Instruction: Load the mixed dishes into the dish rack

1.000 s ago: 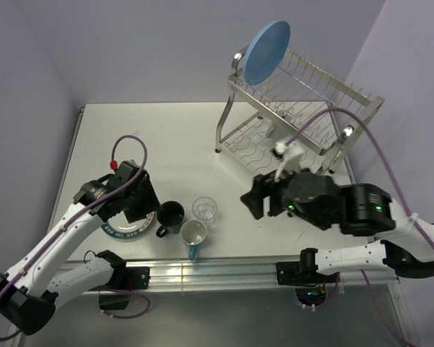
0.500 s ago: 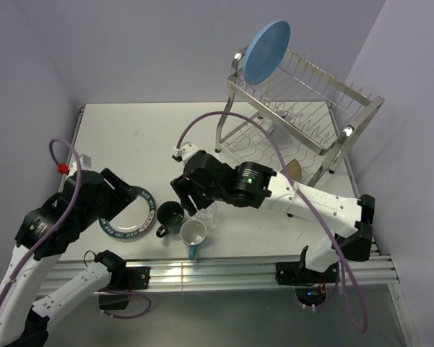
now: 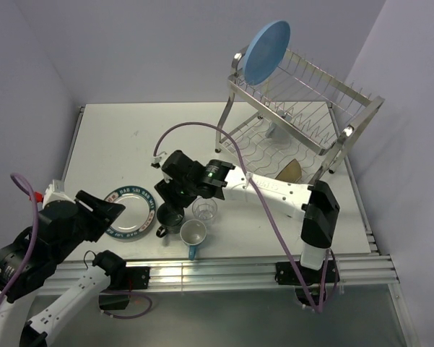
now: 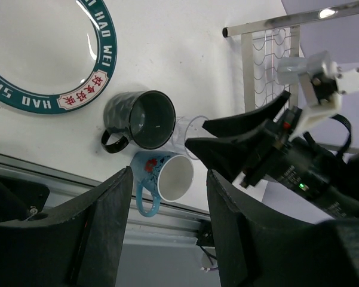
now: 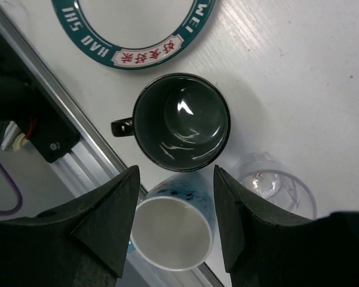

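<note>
The right gripper [image 5: 176, 174], jaws apart, hovers over the dark mug [image 5: 182, 122] near the table [image 3: 130, 137]'s near edge. It should straddle the handle-side wall, clear of the clear glass [image 5: 276, 182] and the white-and-blue mug [image 5: 173, 236].

Bright, even light is falling from above, casting only soft shadows on the bench [image 3: 130, 137]. A white glint is shining inside the dark mug [image 5: 182, 122], and a rack [image 4: 246, 66] tube is glaring. The left tool [image 4: 169, 178] and right tool [image 5: 176, 172] are looming dark and slightly out of focus.
</note>
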Tool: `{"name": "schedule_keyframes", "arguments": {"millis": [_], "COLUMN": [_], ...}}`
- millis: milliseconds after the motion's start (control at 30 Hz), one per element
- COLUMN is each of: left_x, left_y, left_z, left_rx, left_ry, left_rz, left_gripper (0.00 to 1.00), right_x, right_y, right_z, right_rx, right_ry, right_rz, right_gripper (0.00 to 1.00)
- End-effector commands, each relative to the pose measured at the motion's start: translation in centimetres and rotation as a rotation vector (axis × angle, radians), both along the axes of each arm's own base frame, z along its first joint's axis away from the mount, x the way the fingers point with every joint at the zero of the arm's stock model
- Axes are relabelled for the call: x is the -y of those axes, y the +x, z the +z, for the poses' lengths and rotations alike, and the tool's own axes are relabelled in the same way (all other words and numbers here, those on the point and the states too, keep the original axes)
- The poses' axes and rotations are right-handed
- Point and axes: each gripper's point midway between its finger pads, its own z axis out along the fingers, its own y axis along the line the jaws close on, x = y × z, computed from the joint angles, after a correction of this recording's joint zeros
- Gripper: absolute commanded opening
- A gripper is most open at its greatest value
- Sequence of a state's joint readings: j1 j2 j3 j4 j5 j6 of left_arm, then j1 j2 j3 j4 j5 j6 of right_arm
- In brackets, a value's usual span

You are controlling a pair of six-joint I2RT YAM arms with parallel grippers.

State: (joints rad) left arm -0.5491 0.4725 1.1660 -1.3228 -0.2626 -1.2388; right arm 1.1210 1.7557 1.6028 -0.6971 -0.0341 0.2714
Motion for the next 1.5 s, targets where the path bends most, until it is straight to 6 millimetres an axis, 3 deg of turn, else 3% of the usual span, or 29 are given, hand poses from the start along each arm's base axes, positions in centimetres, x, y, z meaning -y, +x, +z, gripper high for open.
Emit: {"name": "schedule_keyframes", "arguments": {"millis": [0, 200, 733, 1033, 1167, 1300, 1433, 1467], "left_x": [-1.0, -0.7, -0.3, -0.1, 0.1, 0.4, 1.0, 1.1], "left_y": [-0.8, -1.5, -1.9, -2.1, -1.9, -1.5, -1.0, -1.0], "left_z": [0.4, 0.2, 1.1, 1.0, 1.0, 0.9, 1.1, 1.2], "left_rx": [0.002, 0.005, 0.014, 0.01, 0.01, 0.011, 0.011, 0.013], "left_ry": [-0.02, -0.077, -0.096, -0.104, -0.098, -0.1, -0.103, -0.106], "left_rz": [0.046, 0.04, 0.005, -0.005, -0.01, -0.019, -0.034, -0.036], "left_gripper": [0.58, 0.56, 0.55, 0.56, 0.56, 0.56, 0.55, 0.55], "right_x": [-1.2, -0.7, -1.8, -2.1, -2.0, -2.3, -2.9, -3.3], "right_y": [1.2, 3.0, 3.4, 3.8, 4.1, 5.1, 6.6, 7.3], "right_z": [0.2, -2.6, -9.1, -10.6, -9.8, -7.2, -3.6, -1.9], "right_rx": [0.022, 0.02, -0.052, -0.06, -0.033, 0.026, 0.109, 0.144], "right_ry": [0.044, -0.02, -0.119, -0.15, -0.142, -0.108, -0.06, -0.033], "right_rz": [0.037, 0.029, 0.07, 0.066, 0.061, 0.04, -0.002, -0.02], "right_gripper": [0.6, 0.59, 0.53, 0.32, 0.15, 0.0, 0.0, 0.0]}}
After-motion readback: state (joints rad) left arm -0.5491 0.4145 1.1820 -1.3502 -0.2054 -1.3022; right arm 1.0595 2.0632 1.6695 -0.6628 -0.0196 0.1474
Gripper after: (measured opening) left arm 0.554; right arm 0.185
